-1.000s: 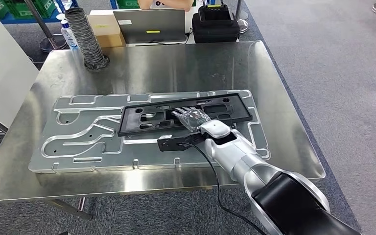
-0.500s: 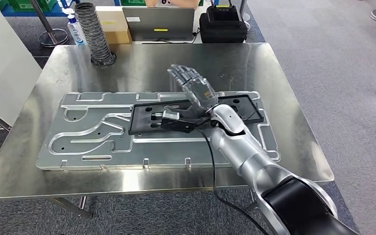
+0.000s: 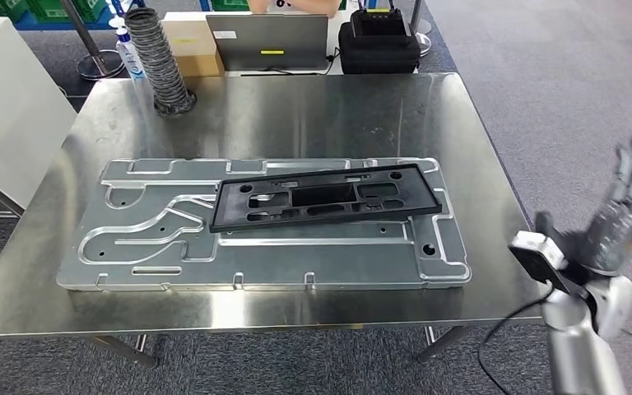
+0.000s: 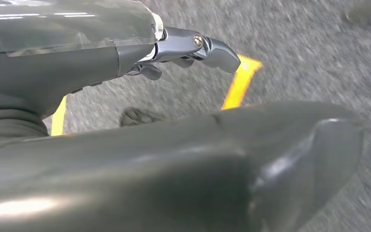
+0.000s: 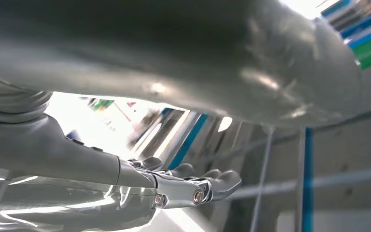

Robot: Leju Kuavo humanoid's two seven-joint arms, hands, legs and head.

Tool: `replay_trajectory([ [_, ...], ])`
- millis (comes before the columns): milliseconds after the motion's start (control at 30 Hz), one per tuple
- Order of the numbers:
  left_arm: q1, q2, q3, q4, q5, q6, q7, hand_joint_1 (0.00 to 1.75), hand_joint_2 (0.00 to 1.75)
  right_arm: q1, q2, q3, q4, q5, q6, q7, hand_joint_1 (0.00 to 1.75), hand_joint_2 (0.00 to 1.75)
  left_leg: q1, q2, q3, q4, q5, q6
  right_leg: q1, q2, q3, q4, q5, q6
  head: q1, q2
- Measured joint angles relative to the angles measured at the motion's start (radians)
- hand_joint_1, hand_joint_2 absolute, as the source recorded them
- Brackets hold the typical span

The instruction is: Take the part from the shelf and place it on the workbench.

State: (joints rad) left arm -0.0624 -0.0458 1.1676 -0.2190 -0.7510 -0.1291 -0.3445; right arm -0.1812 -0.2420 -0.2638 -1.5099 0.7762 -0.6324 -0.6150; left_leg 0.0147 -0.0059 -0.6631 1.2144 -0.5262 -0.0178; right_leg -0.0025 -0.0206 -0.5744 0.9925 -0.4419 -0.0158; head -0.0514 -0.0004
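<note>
Right hand raised beside workbench edge, fingers spread, holding nothing; picture blurred there. Part, black flat frame, lies well apart from this hand, toward table middle, on top of grey metal plate on workbench. Long axis of part runs across table, near end pointing roughly toward right hand. Left hand hangs over floor, fingers seem loosely apart, nothing in them. Judgement: placing looks done.

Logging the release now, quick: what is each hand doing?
Left hand: holds nothing visible; it is open.
Right hand: open, empty, off to the side of the workbench.
</note>
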Motion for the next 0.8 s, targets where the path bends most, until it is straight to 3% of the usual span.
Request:
replay_trajectory([
  [67,0.001,0.001,0.006,0.0,0.0,0.001,0.0,0.0,0.0,0.079,0.002,-0.086,-0.045,-0.01,0.011,-0.023,0.0,0.0,-0.001,-0.002,0.068,-0.135,0.051,0.008,0.0,0.011,0.0,0.009,-0.007,0.007,0.0,0.0],
  [100,-0.001,0.001,0.009,0.0,0.0,0.0,0.0,0.0,0.0,0.11,0.005,-0.118,-0.061,-0.007,0.019,-0.019,0.0,0.0,-0.001,-0.003,0.089,-0.177,0.06,0.012,0.001,0.015,0.0,0.012,-0.009,0.011,0.0,0.0],
  [200,-0.004,0.0,0.016,0.0,0.0,-0.001,-0.002,0.0,0.0,0.194,0.023,-0.195,-0.08,-0.004,0.043,-0.02,0.0,0.0,-0.004,-0.002,0.1,-0.201,0.061,0.026,0.001,0.023,0.0,0.012,-0.007,0.028,0.0,0.0],
  [267,-0.005,0.0,0.017,0.0,-0.001,-0.004,-0.004,0.0,0.0,0.231,0.045,-0.244,-0.063,-0.005,0.063,-0.04,0.0,0.0,-0.002,0.001,0.104,-0.21,0.072,0.039,-0.002,0.024,-0.004,0.029,-0.026,0.04,0.0,0.0],
  [300,-0.005,0.0,0.018,0.0,-0.002,-0.005,-0.006,0.0,0.0,0.241,0.058,-0.268,-0.045,-0.003,0.073,-0.05,0.0,0.0,-0.001,0.003,0.105,-0.214,0.078,0.044,-0.004,0.025,-0.017,0.064,-0.052,0.045,0.0,0.0],
  [367,-0.005,0.0,0.02,0.0,-0.004,-0.009,-0.013,0.0,0.0,0.252,0.083,-0.313,0.019,0.009,0.09,-0.063,0.0,0.0,-0.001,0.005,0.099,-0.216,0.085,0.049,-0.007,0.024,-0.066,0.188,-0.126,0.055,0.0,0.0],
  [400,-0.004,-0.001,0.021,0.0,-0.005,-0.01,-0.016,0.0,0.0,0.256,0.098,-0.334,0.062,0.018,0.093,-0.068,0.0,0.0,-0.002,0.005,0.096,-0.216,0.087,0.05,-0.01,0.024,-0.09,0.25,-0.153,0.059,0.0,0.0],
  [433,-0.002,-0.002,0.022,0.0,-0.005,-0.012,-0.018,0.0,0.0,0.259,0.111,-0.353,0.108,0.025,0.092,-0.072,0.0,0.0,-0.003,0.005,0.092,-0.215,0.089,0.049,-0.012,0.024,-0.099,0.283,-0.162,0.061,0.0,0.0],
  [467,-0.001,-0.002,0.023,0.0,-0.006,-0.012,-0.02,0.0,0.0,0.261,0.122,-0.369,0.156,0.03,0.088,-0.075,0.0,0.0,-0.003,0.005,0.088,-0.213,0.091,0.048,-0.015,0.024,-0.09,0.276,-0.152,0.062,0.0,0.0],
  [500,0.001,-0.004,0.024,0.0,-0.006,-0.013,-0.02,0.0,0.0,0.26,0.129,-0.384,0.202,0.032,0.081,-0.077,0.0,0.0,-0.003,0.005,0.084,-0.211,0.093,0.046,-0.017,0.023,-0.061,0.229,-0.128,0.062,0.0,0.0],
  [600,0.003,-0.009,0.03,0.0,-0.009,-0.012,-0.018,0.0,0.0,0.243,0.138,-0.422,0.35,0.046,0.057,-0.079,0.0,0.0,-0.006,0.005,0.077,-0.205,0.1,0.034,-0.015,0.023,0.047,0.035,-0.06,0.052,0.0,0.0],
  [633,0.002,-0.01,0.033,0.0,-0.01,-0.012,-0.018,0.0,0.0,0.236,0.139,-0.433,0.399,0.055,0.049,-0.079,0.0,0.0,-0.006,0.005,0.075,-0.205,0.104,0.028,-0.012,0.024,0.059,0.008,-0.053,0.046,0.0,0.0],
  [733,0.004,-0.012,0.039,0.0,-0.012,-0.011,-0.017,0.0,0.0,0.223,0.14,-0.457,0.523,0.071,0.034,-0.08,0.0,0.0,-0.005,0.005,0.072,-0.207,0.114,0.009,-0.009,0.024,0.049,0.003,-0.037,0.026,0.0,0.0],
  [800,0.007,-0.014,0.041,0.0,-0.014,-0.011,-0.018,0.0,0.0,0.213,0.14,-0.467,0.596,0.078,0.028,-0.08,0.0,0.0,-0.005,0.004,0.052,-0.167,0.072,0.0,-0.013,0.022,0.034,-0.002,-0.019,0.01,0.0,0.0],
])
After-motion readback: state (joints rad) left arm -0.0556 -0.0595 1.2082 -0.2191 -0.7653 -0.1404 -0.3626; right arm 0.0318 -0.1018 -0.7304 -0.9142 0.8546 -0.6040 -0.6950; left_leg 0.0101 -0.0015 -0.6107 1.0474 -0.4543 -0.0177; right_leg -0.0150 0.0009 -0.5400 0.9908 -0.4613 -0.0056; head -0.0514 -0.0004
